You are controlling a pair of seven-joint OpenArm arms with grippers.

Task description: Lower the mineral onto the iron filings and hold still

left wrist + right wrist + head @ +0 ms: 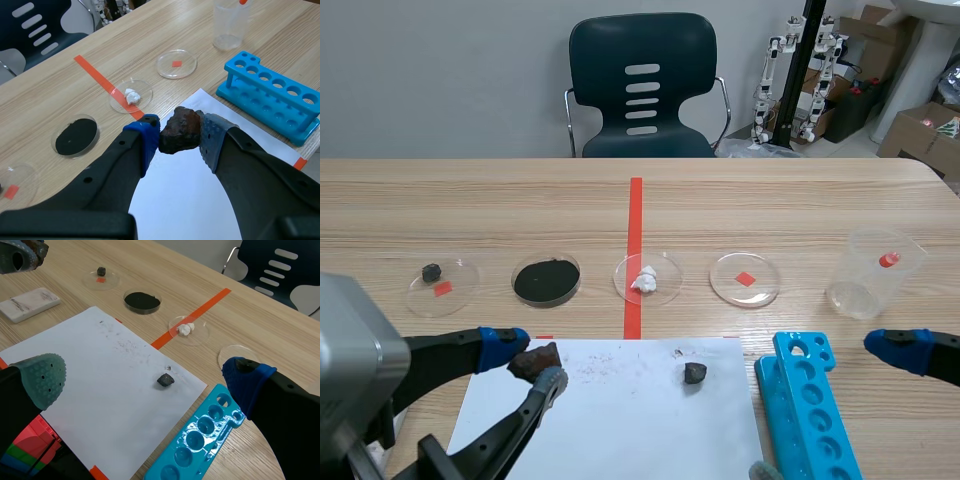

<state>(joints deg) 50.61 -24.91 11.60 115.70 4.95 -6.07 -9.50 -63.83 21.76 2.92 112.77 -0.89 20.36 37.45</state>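
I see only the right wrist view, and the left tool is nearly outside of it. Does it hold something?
Observer: Yes. The left tool is shut on a dark brown mineral, pressed between its two pads.
Operator: Is it already over the filings?
Observer: No. In the scene view it hangs by the far left corner of the paper, on the robot's side of the filings.
Operator: Is there anything else that I miss?
Observer: A clear cup stands beyond the blue rack, to its right; a small red piece shows in it.
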